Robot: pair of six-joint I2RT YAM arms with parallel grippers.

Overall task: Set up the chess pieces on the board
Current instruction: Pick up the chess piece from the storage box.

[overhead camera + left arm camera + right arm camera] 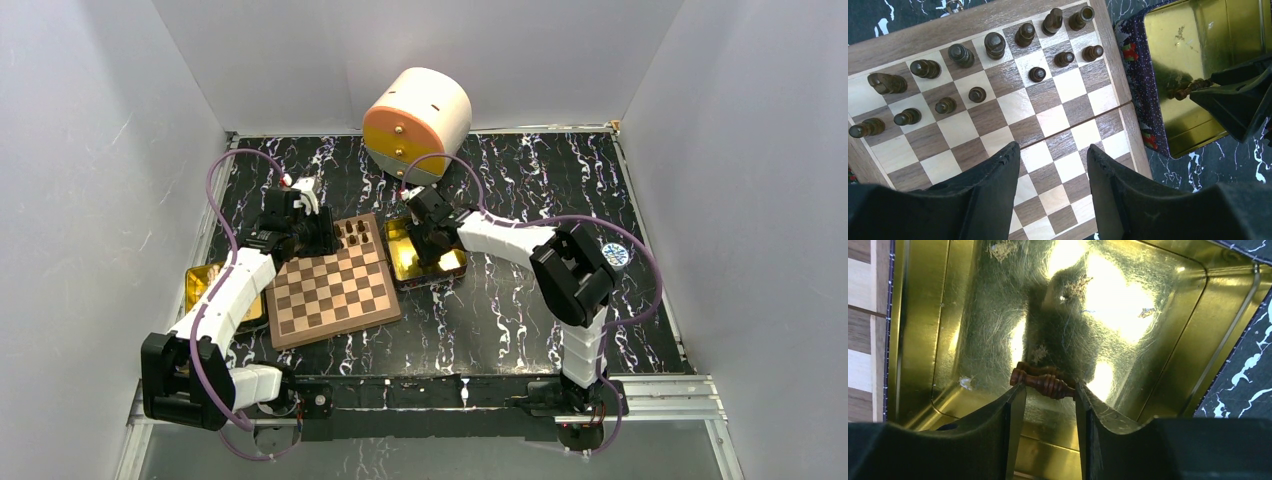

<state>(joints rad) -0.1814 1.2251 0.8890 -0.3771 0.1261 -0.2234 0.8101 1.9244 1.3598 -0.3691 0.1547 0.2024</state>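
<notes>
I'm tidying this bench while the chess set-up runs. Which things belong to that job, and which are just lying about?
Job: board, chess pieces on it, piece at right gripper, gold tin below it.
Lying about: cream-and-orange drum, small blue-white disc.

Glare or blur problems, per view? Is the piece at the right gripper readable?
Right wrist: blown-out glare patches on the gold tin floor, but the chess piece at the right gripper reads sharp. Left wrist: even light, board and its pieces crisp. Top external: evenly lit, pieces too small to read.
</notes>
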